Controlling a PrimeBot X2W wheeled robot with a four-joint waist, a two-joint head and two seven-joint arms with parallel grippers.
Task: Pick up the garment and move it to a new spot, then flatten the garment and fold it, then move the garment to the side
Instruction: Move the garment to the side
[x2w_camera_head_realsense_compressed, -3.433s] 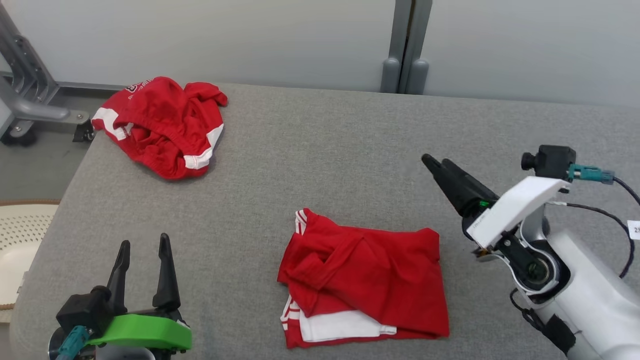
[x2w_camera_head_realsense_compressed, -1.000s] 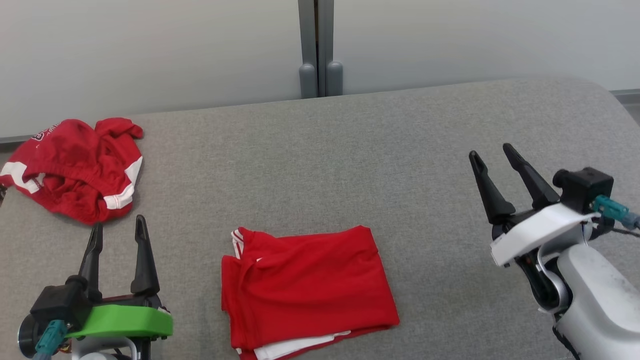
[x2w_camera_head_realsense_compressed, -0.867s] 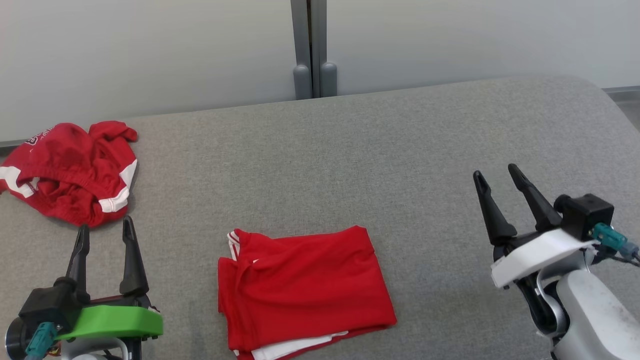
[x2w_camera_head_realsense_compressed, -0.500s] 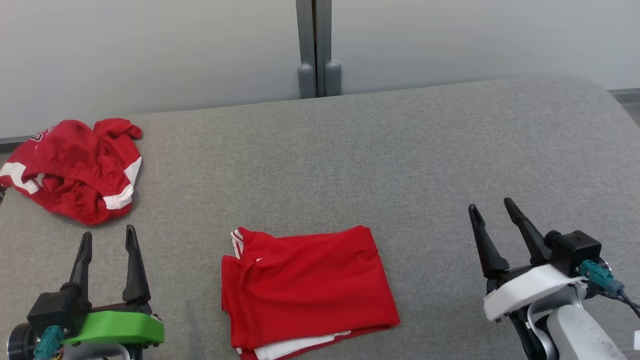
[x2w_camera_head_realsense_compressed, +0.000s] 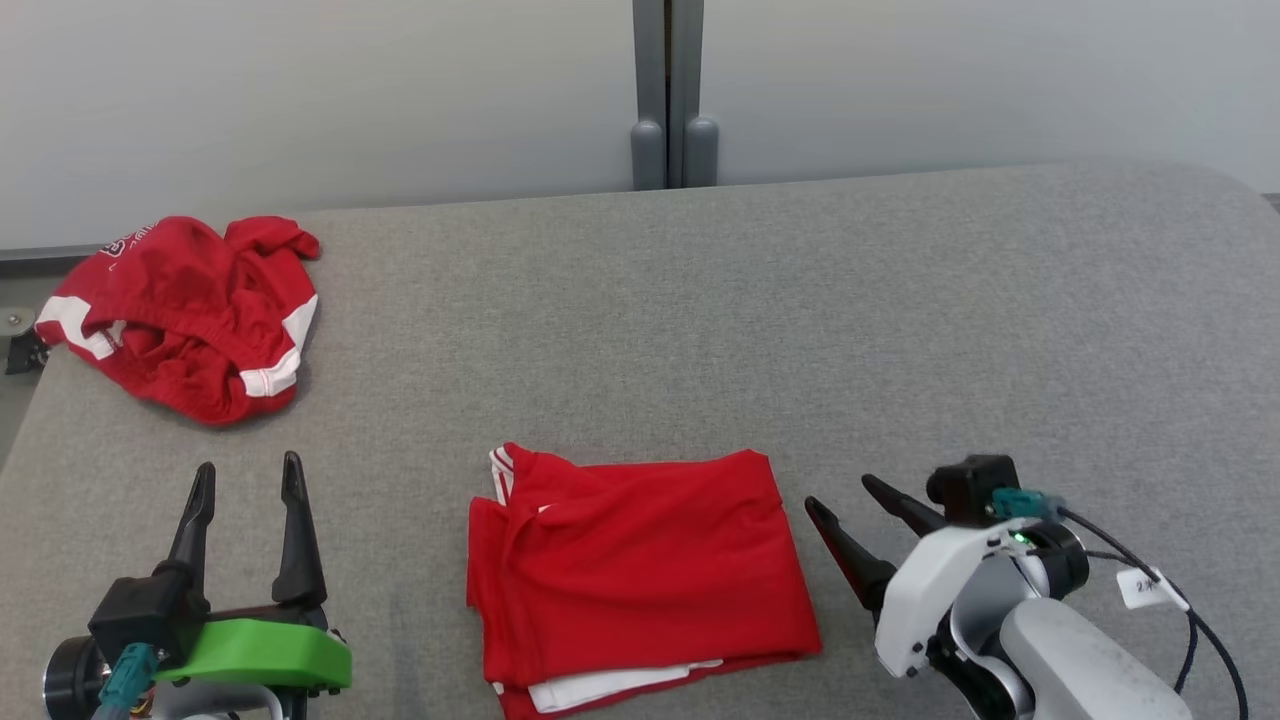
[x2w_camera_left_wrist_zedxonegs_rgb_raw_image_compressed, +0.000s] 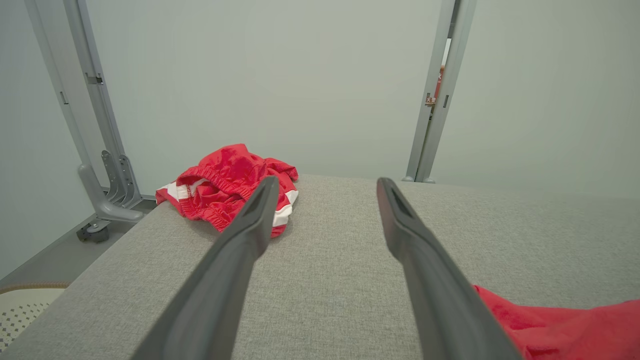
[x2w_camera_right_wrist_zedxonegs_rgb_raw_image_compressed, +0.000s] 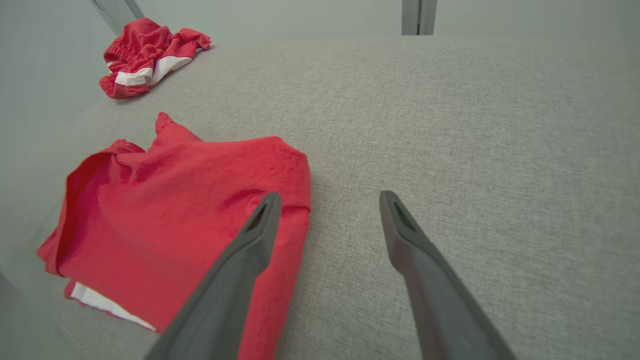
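Right gripper (x2w_camera_head_realsense_compressed: 840, 495), fingers spread and empty, hovers just beside the right edge of the folded red garment (x2w_camera_head_realsense_compressed: 640, 570), which lies flat on the grey table (x2w_camera_head_realsense_compressed: 700, 320). To that garment's left, well apart, the left gripper (x2w_camera_head_realsense_compressed: 248, 465) is also spread and empty. A crumpled red garment (x2w_camera_head_realsense_compressed: 190, 315) lies far behind-left.

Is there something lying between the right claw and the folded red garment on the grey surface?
Nothing visible does. The right claw, open, sits just right of the folded red garment, with only bare grey surface between them. The crumpled red shorts lie far off, at the back left corner.
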